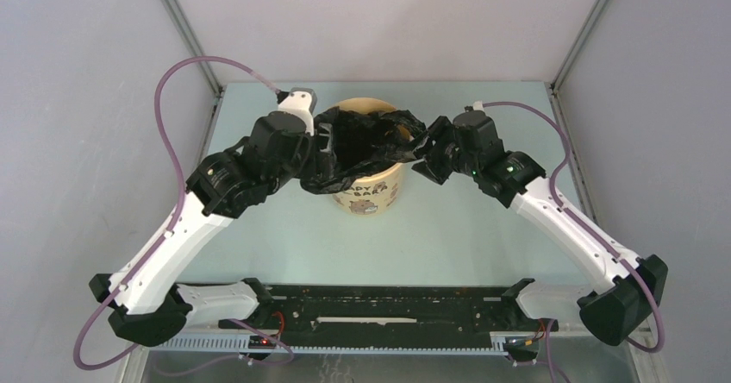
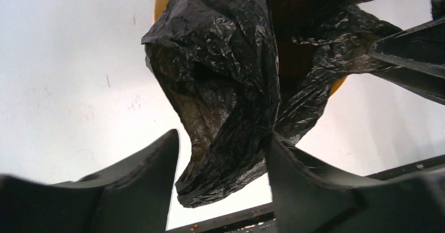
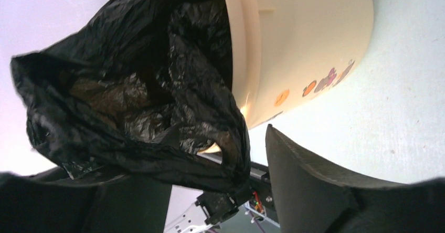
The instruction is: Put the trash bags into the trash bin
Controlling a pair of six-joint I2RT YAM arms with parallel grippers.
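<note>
The black crinkled trash bag (image 1: 366,141) is draped over the mouth of the pale yellow trash bin (image 1: 371,195), which stands upright mid-table. My left gripper (image 1: 323,148) is at the bin's left rim. In the left wrist view its jaws (image 2: 223,138) stand wide apart, with a loose fold of the bag (image 2: 225,65) hanging between them and brushing the right finger (image 2: 294,170). My right gripper (image 1: 428,152) is at the right rim. Its jaws (image 3: 220,149) are also apart, and the bag (image 3: 131,86) lies over the left finger. The bin wall (image 3: 304,44) shows behind.
A black rail (image 1: 371,310) runs along the near edge between the arm bases. Grey enclosure walls stand on the left, right and back. Purple cables (image 1: 172,150) loop beside each arm. The pale green table (image 1: 465,236) surrounds the bin.
</note>
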